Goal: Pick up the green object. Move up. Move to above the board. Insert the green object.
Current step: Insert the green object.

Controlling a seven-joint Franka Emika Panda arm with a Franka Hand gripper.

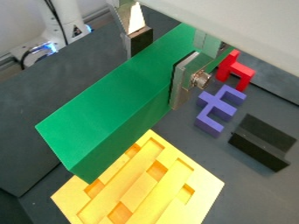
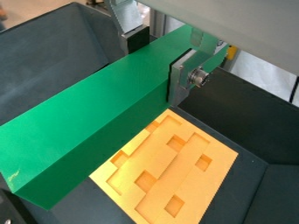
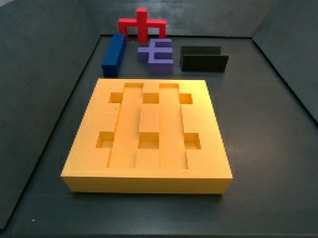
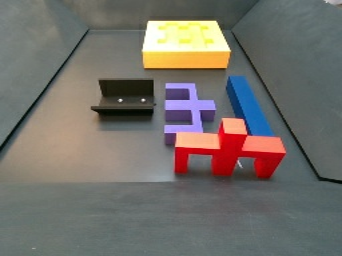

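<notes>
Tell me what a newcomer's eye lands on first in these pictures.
The green object fills both wrist views, clamped by the gripper, whose jaws are shut on it, with the orange-yellow board on the floor below. In the side views neither gripper nor green object appears; the board dominates, and at one end of it stand the blue bar, purple piece, red piece and fixture.

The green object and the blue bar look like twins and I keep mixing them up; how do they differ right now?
The green object is clamped in the gripper, held above the board; the blue bar lies on the floor beside the purple piece. One is green, the other blue. Both are long, plain rectangular bars.
</notes>
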